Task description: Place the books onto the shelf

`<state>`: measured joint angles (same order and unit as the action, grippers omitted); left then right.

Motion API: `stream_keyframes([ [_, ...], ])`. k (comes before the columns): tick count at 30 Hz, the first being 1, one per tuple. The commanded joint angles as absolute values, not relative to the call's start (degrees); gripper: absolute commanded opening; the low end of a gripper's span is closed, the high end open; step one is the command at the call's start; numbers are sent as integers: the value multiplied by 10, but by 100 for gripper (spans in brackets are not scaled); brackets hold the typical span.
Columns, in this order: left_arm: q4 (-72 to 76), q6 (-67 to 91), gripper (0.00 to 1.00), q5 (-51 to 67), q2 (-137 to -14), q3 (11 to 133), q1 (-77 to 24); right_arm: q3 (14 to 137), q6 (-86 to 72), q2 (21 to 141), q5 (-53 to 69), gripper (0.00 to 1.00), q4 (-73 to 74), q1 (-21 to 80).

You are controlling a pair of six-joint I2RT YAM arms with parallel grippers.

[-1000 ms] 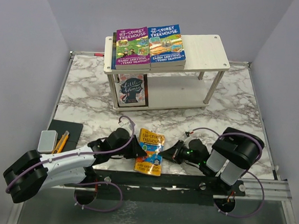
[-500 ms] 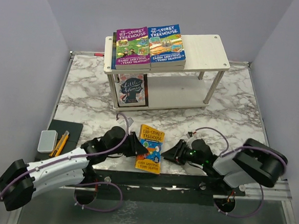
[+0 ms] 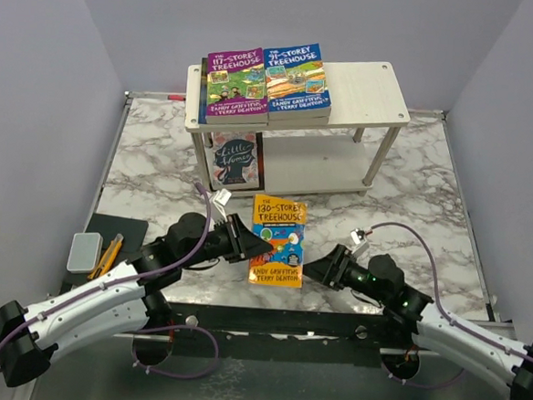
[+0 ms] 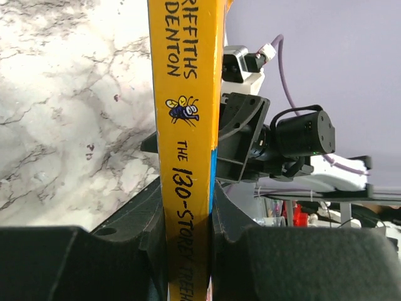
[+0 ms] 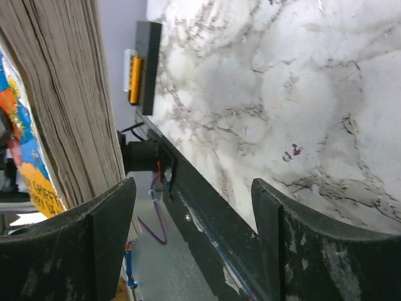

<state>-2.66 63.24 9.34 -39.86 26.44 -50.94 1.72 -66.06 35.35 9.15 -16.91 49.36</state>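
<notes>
An orange "130-Storey Treehouse" book (image 3: 278, 239) hangs above the marble table, cover up. My left gripper (image 3: 251, 247) is shut on its spine edge; the left wrist view shows the orange spine (image 4: 186, 125) clamped between the jaws of the left gripper (image 4: 188, 219). My right gripper (image 3: 323, 270) stands open just right of the book. In the right wrist view the book's page edges (image 5: 69, 94) sit beside the left finger (image 5: 94, 251), outside the gap of the right gripper (image 5: 194, 219). The white shelf (image 3: 370, 88) holds a purple book (image 3: 232, 86) and a blue book (image 3: 296, 78) on top, and a floral one (image 3: 235, 161) below.
A small grey case (image 3: 84, 251) and a yellow-handled tool (image 3: 109, 253) lie on a dark mat (image 3: 122, 231) at the near left. A black metal rail (image 3: 331, 325) runs along the front edge. Grey walls close in on three sides.
My right gripper has opened and let go of the orange book, its arm rising. The left gripper has lifted the book higher above the table.
</notes>
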Motion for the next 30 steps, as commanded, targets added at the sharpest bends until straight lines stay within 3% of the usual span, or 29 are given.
stream_keyframes([
  [1, 13, 639, 0, 83, -376, 303, -504, 43, -644, 258, 59, 78, -48, 494],
  [5, 19, 643, 0, 81, -357, 318, -504, 67, -639, 173, 44, 79, -14, 494],
  [10, 31, 657, 0, 93, -347, 327, -504, 103, -618, 129, 58, 89, -36, 494],
  [18, 98, 683, 0, 137, -369, 336, -504, 173, -580, 273, 153, 93, -133, 495],
  [23, 127, 696, 0, 149, -372, 342, -503, 179, -585, 318, 178, 93, -183, 495],
  [30, 138, 690, 0, 133, -365, 356, -503, 161, -625, 334, 222, 81, -266, 496],
])
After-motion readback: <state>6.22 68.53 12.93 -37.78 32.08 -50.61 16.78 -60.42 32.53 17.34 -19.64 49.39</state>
